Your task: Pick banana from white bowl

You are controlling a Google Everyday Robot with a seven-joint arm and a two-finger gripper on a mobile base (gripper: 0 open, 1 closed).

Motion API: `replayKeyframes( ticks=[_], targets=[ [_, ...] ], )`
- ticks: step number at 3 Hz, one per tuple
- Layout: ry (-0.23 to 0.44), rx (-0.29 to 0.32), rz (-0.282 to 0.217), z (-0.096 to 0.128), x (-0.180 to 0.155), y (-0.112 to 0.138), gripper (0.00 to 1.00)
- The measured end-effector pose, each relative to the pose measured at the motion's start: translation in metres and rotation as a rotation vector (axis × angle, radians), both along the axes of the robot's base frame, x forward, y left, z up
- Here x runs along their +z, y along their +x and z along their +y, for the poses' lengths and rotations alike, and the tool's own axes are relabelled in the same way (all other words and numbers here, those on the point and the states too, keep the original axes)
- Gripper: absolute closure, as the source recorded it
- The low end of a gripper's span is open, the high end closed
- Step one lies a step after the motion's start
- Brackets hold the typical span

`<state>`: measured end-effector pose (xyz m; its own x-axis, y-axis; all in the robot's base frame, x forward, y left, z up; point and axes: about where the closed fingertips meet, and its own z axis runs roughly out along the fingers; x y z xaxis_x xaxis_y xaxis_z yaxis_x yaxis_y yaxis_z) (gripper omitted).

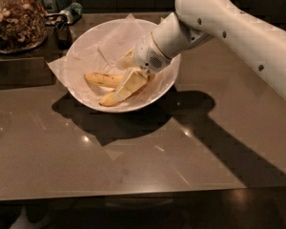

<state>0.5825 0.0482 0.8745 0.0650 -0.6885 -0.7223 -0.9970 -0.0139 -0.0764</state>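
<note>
Hand [127, 74] low inside white bowl [86, 46], over banana [101, 78]; open or closed: cannot tell. Banana not yet lifted; lift-out outstanding.

No text, label, brand, number or sign is legible on any surface, neither on the glass jar [12, 23] nor on the white bowl [88, 44]. The gripper [127, 73] sits inside the white bowl, right of centre.

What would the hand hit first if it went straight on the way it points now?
The hand, low inside the white bowl, points down-left. It would probably meet the banana first, just ahead. Depth is unclear, so the slimmer banana beside it could come first.
</note>
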Motion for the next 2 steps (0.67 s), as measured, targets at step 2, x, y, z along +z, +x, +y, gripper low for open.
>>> replayKeyframes(
  ticks=[2],
  targets=[
    [-0.034,0.002,0.002,0.0007,-0.0072,-0.0028,0.72]
  ],
)
